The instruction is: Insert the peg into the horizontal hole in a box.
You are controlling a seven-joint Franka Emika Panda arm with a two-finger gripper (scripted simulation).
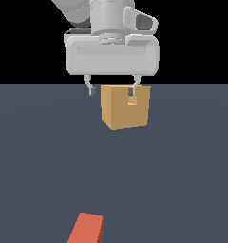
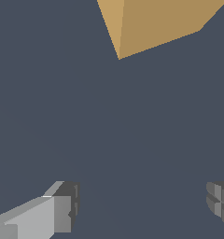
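The tan box [image 1: 124, 108] stands on the grey floor in the middle of the exterior view, its small square hole [image 1: 132, 101] in the face turned toward the camera. My gripper [image 1: 113, 90] hangs open at the height of the box's top, one fingertip beside its upper corner, the other in front of its top edge. Nothing is between the fingers. The orange-red peg [image 1: 87, 228] lies on the floor at the near edge, far from the gripper. In the wrist view a corner of the box [image 2: 151, 23] shows, with both fingertips [image 2: 62, 210] spread wide over bare floor.
The flat dark grey floor [image 1: 40, 156] stretches around the box and peg. A black background lies beyond its far edge. The arm's white wrist body [image 1: 111, 52] hangs above the box.
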